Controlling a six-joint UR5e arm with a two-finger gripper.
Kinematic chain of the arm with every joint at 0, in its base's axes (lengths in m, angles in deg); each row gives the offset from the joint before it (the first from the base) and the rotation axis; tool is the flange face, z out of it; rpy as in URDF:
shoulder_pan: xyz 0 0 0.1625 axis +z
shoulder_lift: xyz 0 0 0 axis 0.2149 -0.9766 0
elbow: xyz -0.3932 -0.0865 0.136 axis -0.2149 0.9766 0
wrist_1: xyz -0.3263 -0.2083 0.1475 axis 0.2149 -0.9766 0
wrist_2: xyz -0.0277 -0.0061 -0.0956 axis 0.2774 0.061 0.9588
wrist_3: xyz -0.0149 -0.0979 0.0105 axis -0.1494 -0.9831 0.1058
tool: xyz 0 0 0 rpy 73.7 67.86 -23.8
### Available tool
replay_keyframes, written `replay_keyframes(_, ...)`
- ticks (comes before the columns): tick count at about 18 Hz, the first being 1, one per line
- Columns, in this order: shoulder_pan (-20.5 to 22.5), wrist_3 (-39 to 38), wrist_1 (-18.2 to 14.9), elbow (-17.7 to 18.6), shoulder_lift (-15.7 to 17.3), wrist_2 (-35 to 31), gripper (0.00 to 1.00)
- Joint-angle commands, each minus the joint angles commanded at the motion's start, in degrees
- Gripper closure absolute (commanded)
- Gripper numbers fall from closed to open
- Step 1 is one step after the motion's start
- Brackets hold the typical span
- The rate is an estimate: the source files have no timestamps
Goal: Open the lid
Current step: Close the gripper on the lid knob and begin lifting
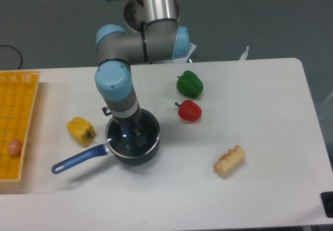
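Observation:
The lid [140, 141] is a clear glass disc with a thin metal rim, lying on the dark blue saucepan [136, 157] left of the table's middle. Its blue knob [125, 131] shows only partly under my gripper [130, 131]. The gripper reaches straight down from above, and its dark fingers [137, 132] stand on either side of the knob, wide open. The lid's rim still lines up with the pan's rim. The pan's blue handle [78, 159] points to the front left.
A yellow pepper [80, 130] lies just left of the pan. A red pepper [189, 111] and a green pepper [189, 84] sit to the right and behind. A bread piece [229, 160] lies at front right. A yellow basket [21, 106] holding an egg [14, 147] stands at the far left.

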Motion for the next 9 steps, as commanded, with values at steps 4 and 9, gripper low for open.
replay_keyframes(4, -0.1, 0.1, 0.0, -0.1, -0.4, 0.0, 0.00)
replay_keyframes(9, -0.1, 0.4, 0.0, -0.1, -0.4, 0.1, 0.12)
